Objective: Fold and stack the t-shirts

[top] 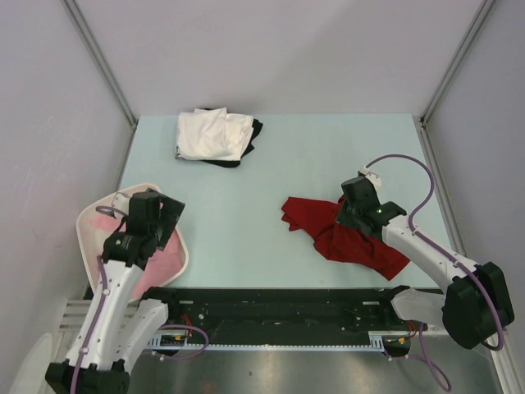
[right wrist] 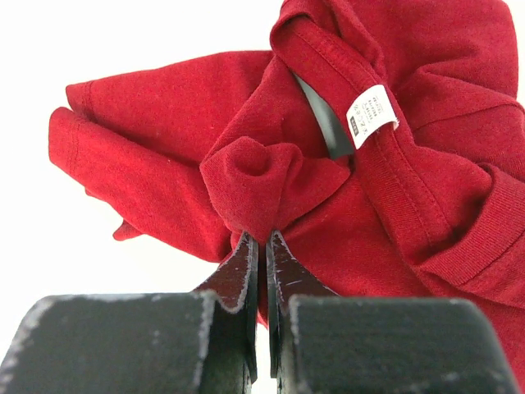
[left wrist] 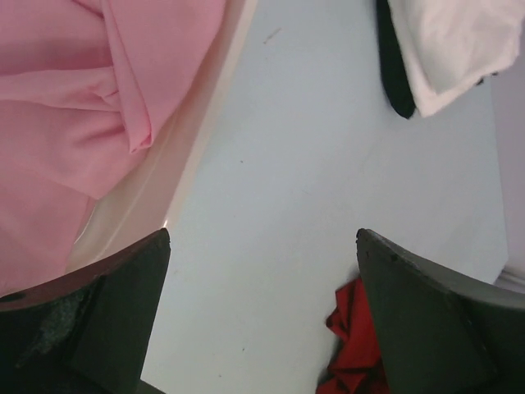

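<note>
Lab test cell; bare grey panel walls (top: 287, 49); aluminium frame posts (top: 99, 59); pale-blue table (top: 271, 168).

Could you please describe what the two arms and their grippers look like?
Both the left arm and right arm have white link shells with black joint housings. A purple cable runs along each, looping loosely near the right wrist. The left gripper and right gripper are black, with flat, tapering fingers whose edges look scuffed. No markings are legible.
</note>
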Controlling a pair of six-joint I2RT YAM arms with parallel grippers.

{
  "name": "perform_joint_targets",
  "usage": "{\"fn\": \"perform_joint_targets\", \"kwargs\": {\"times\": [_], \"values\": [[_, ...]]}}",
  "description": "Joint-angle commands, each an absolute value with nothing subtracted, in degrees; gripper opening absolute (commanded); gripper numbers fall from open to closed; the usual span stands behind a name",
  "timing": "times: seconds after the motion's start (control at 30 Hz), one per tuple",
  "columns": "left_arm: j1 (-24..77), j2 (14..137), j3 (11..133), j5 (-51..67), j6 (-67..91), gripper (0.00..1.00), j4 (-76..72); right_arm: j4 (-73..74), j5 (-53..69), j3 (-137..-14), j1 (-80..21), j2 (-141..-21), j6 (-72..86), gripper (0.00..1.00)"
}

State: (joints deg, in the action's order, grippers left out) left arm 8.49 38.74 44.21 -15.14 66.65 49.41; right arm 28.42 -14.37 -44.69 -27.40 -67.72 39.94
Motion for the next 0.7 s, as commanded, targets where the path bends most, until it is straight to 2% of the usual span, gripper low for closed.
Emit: {"fn": "perform_joint_targets", "kwargs": {"times": [0.0,0.33,0.5,0.67], "values": [[4.85,44.72,43.25,-20.14,71.19,1.00,44.41,26.46,-13.36,-45.35,-27.86,-68.55,39.02,0.00],[-12.28,59.75,36.74,-10.74,68.65,1.00,28.67,25.40,-13.62,-45.35,-27.69,-70.31,36.91,0.00],[-13.45,71.97,42.71,-8.00,60.84,1.00,22.60,23.73,-12.83,-45.35,-27.60,-71.89,36.74,0.00],[-10.29,85.47,52.08,-4.58,53.54,0.99,18.98,22.41,-12.57,-45.26,-27.69,-74.61,36.91,0.00]]}}
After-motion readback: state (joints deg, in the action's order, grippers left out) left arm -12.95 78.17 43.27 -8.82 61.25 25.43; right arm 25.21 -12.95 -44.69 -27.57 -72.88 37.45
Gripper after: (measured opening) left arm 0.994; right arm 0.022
